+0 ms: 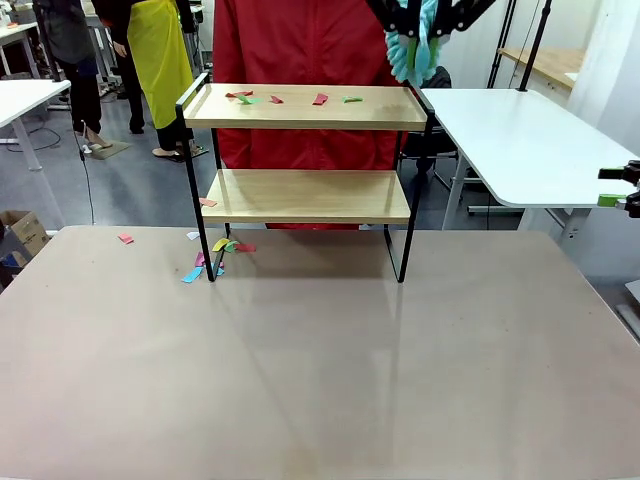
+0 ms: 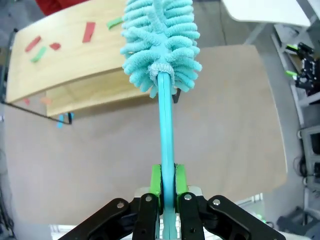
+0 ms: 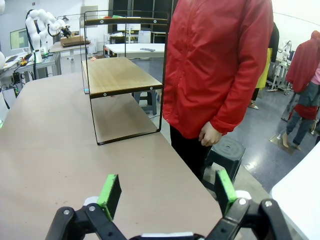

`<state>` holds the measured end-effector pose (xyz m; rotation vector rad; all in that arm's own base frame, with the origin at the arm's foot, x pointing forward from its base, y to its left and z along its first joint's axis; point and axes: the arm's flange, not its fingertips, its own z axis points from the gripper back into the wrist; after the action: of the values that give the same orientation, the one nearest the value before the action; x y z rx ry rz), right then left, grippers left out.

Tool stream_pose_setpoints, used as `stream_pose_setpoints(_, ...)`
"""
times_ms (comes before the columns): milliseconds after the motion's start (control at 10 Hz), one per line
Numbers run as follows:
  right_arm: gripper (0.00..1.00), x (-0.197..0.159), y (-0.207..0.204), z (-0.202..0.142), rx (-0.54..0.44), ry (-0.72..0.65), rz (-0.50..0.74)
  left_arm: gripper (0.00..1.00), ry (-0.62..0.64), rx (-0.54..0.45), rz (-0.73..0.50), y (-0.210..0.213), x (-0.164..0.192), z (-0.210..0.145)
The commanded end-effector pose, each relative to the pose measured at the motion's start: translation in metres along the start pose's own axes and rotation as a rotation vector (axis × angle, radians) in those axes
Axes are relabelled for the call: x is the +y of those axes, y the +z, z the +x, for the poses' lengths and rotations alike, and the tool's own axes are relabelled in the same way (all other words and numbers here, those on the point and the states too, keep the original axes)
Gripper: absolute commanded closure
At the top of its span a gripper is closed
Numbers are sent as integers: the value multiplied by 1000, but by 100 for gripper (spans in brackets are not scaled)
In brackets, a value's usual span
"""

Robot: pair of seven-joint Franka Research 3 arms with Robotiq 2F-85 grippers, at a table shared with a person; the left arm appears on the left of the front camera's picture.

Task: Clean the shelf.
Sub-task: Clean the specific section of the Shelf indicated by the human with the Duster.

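A small two-tier shelf [image 1: 310, 195] stands toward the far side of a brown table [image 1: 320, 380], a little left of centre. It has two light wooden boards in a thin black frame.

We judge the cleaning to be well under way. Five or so red and green paper scraps [image 1: 320, 99] lie across the top board. The lower board looks bare, apart from one pink scrap [image 1: 208, 202] at its left end, and we cannot tell whether that one lies on the board. More coloured bits [image 1: 215, 255] sit on the table around the near left leg, with one [image 1: 125, 238] farther left. Sweeping the top board is what remains.

A fluffy turquoise duster [image 2: 160, 40] hangs just above the right end of the top board. We cannot tell whether it touches. The left gripper [image 2: 167, 187] has its green pads clamped tight on the duster's thin handle.

The right gripper [image 1: 612, 187] waits at the right edge, well apart from the shelf. Its fingers are spread wide and hold nothing.

A person in a red jacket [image 1: 300, 40] stands close behind the shelf, one hand [image 3: 210, 135] hanging at their side. The raised end rails may catch the duster or trap scraps. A white table [image 1: 520, 140] stands to the far right.
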<state>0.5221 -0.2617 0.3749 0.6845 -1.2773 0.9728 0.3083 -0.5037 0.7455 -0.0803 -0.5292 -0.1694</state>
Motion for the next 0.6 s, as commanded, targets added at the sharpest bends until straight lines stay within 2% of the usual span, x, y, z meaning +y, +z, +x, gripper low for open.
stream_pose_setpoints(0, 0, 1, -2, 4, 2, 4, 3, 87, 118, 10, 38, 0, -23, 20)
stream_pose_setpoints(300, 0, 1, -2, 4, 2, 4, 3, 87, 198, -25, 57, -21, -31, 28)
stream_pose_setpoints(500, 0, 1, -2, 4, 2, 4, 3, 87, 191, -8, 68, -37, -32, 33)
